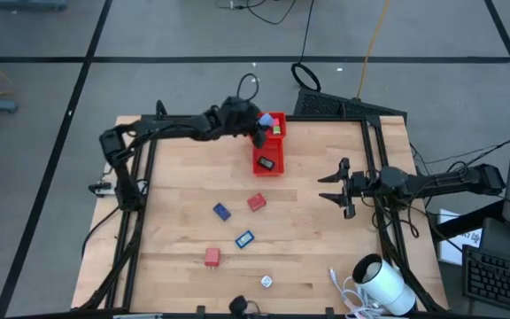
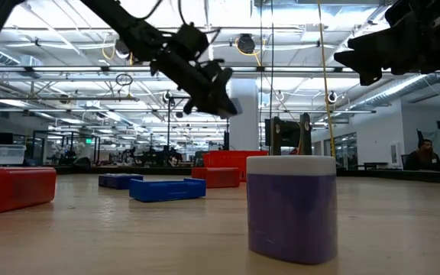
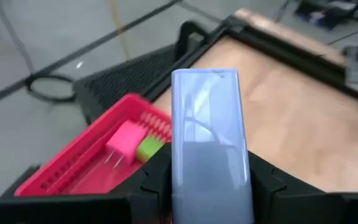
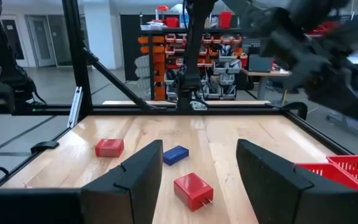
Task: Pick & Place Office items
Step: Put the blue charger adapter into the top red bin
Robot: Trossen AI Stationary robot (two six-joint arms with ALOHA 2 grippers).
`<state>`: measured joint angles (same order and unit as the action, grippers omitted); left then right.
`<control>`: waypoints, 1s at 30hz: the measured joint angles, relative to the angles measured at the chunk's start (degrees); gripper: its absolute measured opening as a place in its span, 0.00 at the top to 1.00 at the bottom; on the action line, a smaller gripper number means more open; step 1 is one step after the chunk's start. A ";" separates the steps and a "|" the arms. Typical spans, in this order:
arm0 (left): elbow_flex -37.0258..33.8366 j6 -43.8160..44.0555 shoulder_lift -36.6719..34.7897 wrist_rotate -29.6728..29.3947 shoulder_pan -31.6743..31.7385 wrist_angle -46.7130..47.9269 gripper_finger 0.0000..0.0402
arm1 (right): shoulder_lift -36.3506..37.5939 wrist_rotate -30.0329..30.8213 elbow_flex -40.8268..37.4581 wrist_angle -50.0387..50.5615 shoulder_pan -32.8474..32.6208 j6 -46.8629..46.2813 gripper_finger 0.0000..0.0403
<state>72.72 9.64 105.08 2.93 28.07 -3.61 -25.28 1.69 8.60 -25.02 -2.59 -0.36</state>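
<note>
Nearest the low camera stands a whitish-capped purple piece [image 2: 291, 206], unsorted. At the table's twelve o'clock edge sits the red tray [image 1: 265, 165], already holding a black piece [image 1: 267, 163], a pink one [image 3: 123, 140] and a green one [image 3: 148, 149]. Above it the left gripper [image 1: 260, 130] clenches a light-blue piece [image 3: 209, 143], seemingly about to drop it. At three o'clock the right gripper [image 1: 332, 188] waits, fingers apart, empty. Red [image 1: 256, 202], blue [image 1: 221, 211] and other pieces remain at centre; roughly half looks done.

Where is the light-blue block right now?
The left gripper holds the light-blue block at the table's far edge, above the red tray.
</note>
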 joint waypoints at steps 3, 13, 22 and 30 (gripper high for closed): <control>1.29 2.45 2.25 -2.55 0.90 1.73 0.70 | 0.00 0.00 0.00 0.00 0.00 0.00 0.51; 1.39 8.90 7.08 -5.16 3.55 2.07 0.70 | -0.09 -0.22 -0.02 0.04 -0.02 -0.44 0.51; 1.38 11.14 8.88 -10.43 3.15 2.23 0.70 | -0.09 -0.22 -0.02 0.00 -0.02 -0.44 0.51; 1.35 13.21 8.90 -13.81 2.44 5.47 0.69 | -0.09 -0.24 -0.02 0.01 -0.02 -0.44 0.51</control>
<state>74.06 22.85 113.97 -10.88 30.50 1.85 -25.36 1.45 8.58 -25.01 -2.61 -0.80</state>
